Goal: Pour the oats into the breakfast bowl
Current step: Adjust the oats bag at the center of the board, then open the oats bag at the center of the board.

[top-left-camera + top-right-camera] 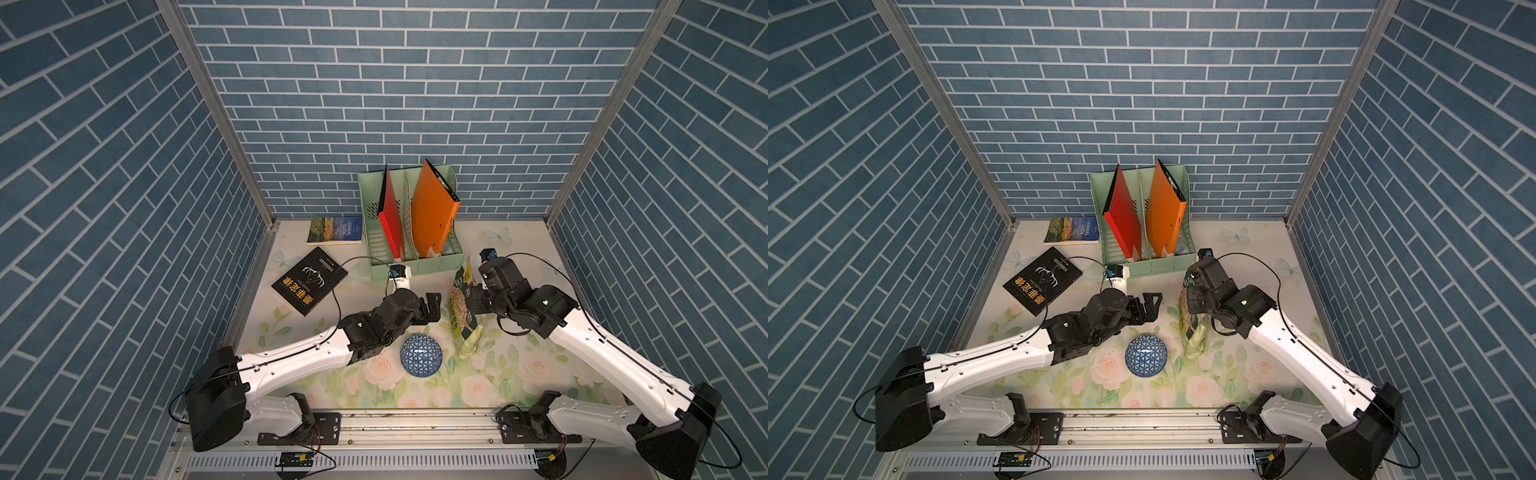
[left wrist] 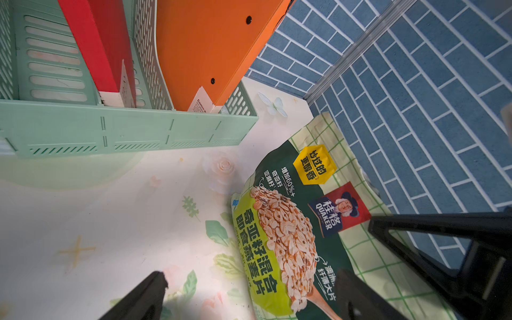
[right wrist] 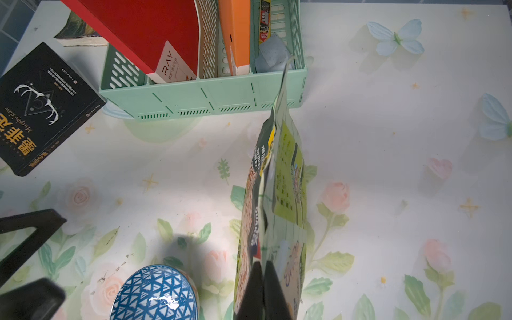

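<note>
So the right gripper (image 3: 263, 270) is clamped on the oat pouch (image 2: 293, 221) just beside the bowl (image 1: 420, 355), and the left gripper (image 1: 432, 307) is wide open. Floppy, slippery-looking bag, I'd grab it high.

Floral table (image 1: 519, 253) with books (image 1: 309, 280), rack (image 1: 415, 268), bowl (image 1: 420, 355)

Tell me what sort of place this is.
Probably a staged robot test booth, dressed as a home table: brick-print wall panels in metal frames, a floral tabletop with a mint file rack, a Quaker oat pouch and a patterned bowl, and the left arm and right arm bolted to a rail.
</note>
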You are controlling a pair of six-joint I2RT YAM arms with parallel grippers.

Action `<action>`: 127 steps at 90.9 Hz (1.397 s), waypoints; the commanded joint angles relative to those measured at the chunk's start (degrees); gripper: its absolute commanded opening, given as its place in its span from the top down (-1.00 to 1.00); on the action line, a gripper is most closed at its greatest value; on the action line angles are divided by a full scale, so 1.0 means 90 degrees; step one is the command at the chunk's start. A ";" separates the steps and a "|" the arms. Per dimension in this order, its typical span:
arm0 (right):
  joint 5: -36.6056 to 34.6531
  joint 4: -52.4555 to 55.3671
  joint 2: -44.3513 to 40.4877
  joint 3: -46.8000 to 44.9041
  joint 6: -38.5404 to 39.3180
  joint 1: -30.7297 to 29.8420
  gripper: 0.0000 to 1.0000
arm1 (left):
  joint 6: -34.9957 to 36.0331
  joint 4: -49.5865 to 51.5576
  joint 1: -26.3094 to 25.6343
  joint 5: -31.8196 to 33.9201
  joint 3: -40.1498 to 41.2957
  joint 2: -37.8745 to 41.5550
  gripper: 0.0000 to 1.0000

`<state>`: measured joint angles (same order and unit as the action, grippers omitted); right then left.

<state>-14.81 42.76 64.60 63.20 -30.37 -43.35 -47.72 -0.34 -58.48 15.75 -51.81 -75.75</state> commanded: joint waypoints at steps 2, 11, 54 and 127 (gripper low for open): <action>-0.0213 -0.0603 -0.0498 -0.0166 -0.0376 -0.0049 0.53 | 0.0105 -0.0158 0.0035 -0.0063 -0.0246 -0.0141 -0.97; -0.0452 -0.0834 -0.0826 -0.0276 -0.0327 -0.0011 0.16 | 0.0105 -0.0158 0.0037 -0.0140 -0.0364 -0.0266 -0.92; 0.3985 -0.2895 -0.1962 -0.1962 -0.0482 0.3382 0.22 | 0.0188 -0.0711 0.0039 -0.1344 -0.0995 -0.0861 -0.49; 0.4848 -0.3245 -0.1689 -0.2347 -0.0202 0.3145 0.36 | -0.0387 -0.0509 0.0042 -0.1232 -0.1401 -0.1561 0.00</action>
<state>30.52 12.97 48.66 41.19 -34.06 -14.00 -50.63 -4.86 -58.41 3.79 -65.17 -89.71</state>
